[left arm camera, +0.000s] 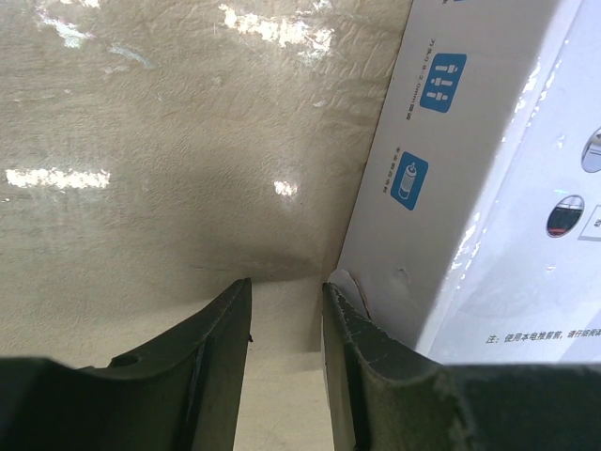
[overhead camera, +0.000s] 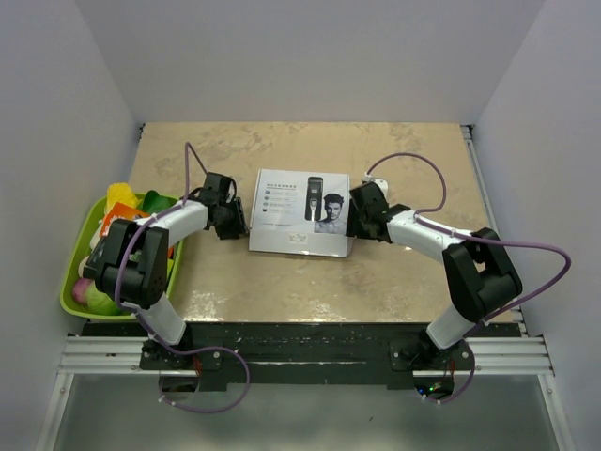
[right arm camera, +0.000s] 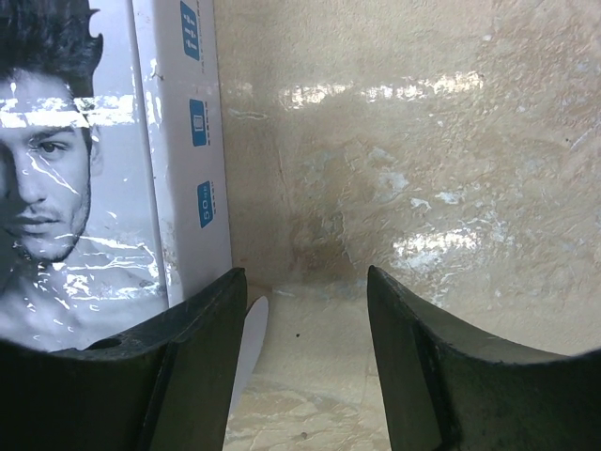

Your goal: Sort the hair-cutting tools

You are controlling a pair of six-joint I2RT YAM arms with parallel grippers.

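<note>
Table [overhead camera: 282,291] of mottled beige spreads under both grippers and shows through the gap of each. White box [overhead camera: 302,212] lies flat and closed between them, its lid bearing a man's face and a clipper picture [overhead camera: 315,197]. The hair-cutting tools themselves are not to be seen; whether they lie in the box cannot be told.

Green tray [overhead camera: 68,287] sits well to the left of the left gripper [overhead camera: 235,218], out by that arm's elbow, heaped with colourful bits.

That gripper is low at the box's left side. Its jaws stand a little apart with only table between them, gripping nothing. The finger [left arm camera: 362,348] nearer the box is just beside the box's corner, where a small white flap [left arm camera: 343,280] sticks out; whether they touch cannot be told.

Right gripper [overhead camera: 355,218] is low at the box's right side. Its jaws are parted wider and hold nothing. The box wall with blue icons stands just beyond its nearer finger [right arm camera: 202,319], and another white flap [right arm camera: 252,329] shows in the gap
</note>
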